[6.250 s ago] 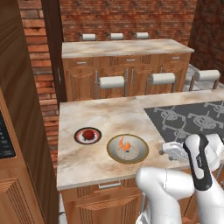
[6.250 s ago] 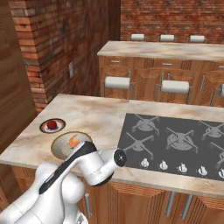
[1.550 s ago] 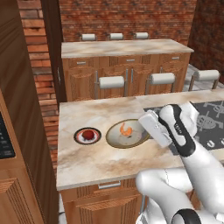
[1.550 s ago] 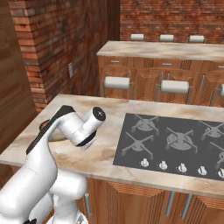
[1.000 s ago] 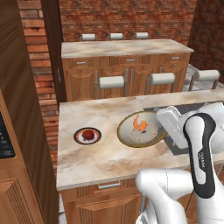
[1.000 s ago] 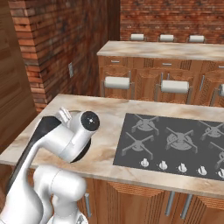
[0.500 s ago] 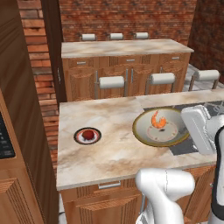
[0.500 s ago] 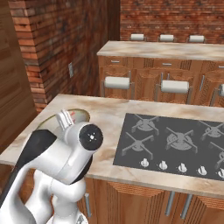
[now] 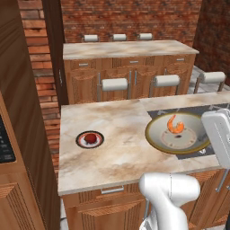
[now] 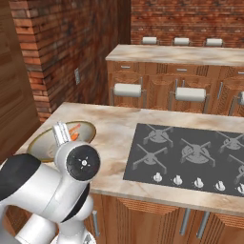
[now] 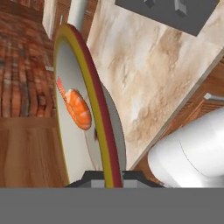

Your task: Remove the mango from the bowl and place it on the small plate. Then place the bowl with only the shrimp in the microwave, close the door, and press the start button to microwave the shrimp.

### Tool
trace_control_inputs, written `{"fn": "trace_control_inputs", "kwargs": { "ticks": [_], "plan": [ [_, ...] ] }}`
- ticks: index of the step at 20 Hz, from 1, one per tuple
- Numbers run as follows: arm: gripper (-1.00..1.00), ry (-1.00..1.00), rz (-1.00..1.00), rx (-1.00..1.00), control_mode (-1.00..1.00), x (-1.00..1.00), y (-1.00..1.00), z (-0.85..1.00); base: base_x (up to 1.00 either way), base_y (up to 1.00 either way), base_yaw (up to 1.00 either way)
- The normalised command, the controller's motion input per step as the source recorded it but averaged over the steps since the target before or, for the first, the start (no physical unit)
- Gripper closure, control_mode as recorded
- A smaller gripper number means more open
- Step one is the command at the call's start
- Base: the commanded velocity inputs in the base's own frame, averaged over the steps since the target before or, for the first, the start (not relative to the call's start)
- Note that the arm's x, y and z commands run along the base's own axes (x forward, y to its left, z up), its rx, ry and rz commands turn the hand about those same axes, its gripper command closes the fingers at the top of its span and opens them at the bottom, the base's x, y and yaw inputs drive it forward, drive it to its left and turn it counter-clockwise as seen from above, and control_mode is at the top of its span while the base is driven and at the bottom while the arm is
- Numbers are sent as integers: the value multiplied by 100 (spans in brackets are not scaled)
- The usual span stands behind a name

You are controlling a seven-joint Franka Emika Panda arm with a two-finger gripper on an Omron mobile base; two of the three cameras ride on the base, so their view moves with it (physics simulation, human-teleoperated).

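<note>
**Bowl's up in the air, microwave is way off to the left**

The wide shallow cream-grey bowl with the olive-gold rim [image 9: 177, 134] is off the counter, carried near the edge of the black gas cooktop [image 9: 193, 114], with the small curled orange shrimp [image 9: 173, 123] sitting alone inside, toward the bowl's far side. In the hand view the bowl's rim runs straight down between the two dark finger tips, so the two-finger gripper [image 11: 112, 178] looks clamped on the rim, one finger inside and one outside, and the shrimp lies further along the bowl from the grip point.

The small dark red round mango [image 9: 90, 137] is already on the small red-and-white-rimmed plate [image 9: 80, 140], well to the bowl's left on the marble-look countertop [image 9: 121, 152].

What matters next, I'd say: the black microwave [image 9: 5, 144] is just a sliver at the far left edge, past the plate from the bowl. So the bowl has to travel left across the whole counter, and being held by one rim edge it could tip and slide the shrimp out.
</note>
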Motion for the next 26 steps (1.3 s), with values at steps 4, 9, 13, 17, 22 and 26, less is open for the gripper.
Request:
{"fn": "trace_control_inputs", "kwargs": {
  "ticks": [4, 9, 13, 17, 22, 26],
  "plan": [
    [100, 5, -1, 0, -100, -7, 8, 0, 0, 0, 0],
    [100, 0, 0, 0, -100, -13, 0, 0, 0, 0, 0],
    [100, 1, 0, 0, -100, -6, 1, 0, 0, 0, 0],
    [100, 0, 0, 0, -100, -3, 3, 0, 0, 0, 0],
    [100, 5, 0, 0, -100, 0, 0, 0, 0, 0, 0],
    [100, 3, 0, 3, -100, -21, 0, -1, 0, 0, 0]
  ]
}}
